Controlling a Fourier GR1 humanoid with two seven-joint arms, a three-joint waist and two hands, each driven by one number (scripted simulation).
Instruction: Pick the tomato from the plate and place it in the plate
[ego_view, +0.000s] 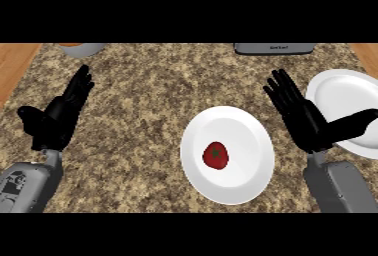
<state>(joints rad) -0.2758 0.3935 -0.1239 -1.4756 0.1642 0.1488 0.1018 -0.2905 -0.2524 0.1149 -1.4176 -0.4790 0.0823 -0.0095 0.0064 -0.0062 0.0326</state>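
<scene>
At the far left, the left robot hand (55, 117) stood over the speckled counter (148, 90), its fingers straight and pointing away from the robot, the thumb spread out to the left, with nothing in its hold. Behind it, at the counter's far edge, part of a grey round vessel (81, 49) with something orange inside showed; what it was could not be told.

Nearer the middle, a white plate (251, 150) lay on the counter, and the tomato (215, 155) sat on it, a little left of the plate's centre, red with a small green spot on top. No hand touched it.

At the far edge, a grey appliance (275, 48) with a dark front showed only in part.

To the right of the plate, the right robot hand (306, 120) was likewise open, fingers straight and empty, its thumb reaching out to the right over the rim of a second white plate (339, 92). That second plate lay at the right edge of the view, bare, and well apart from the tomato.
</scene>
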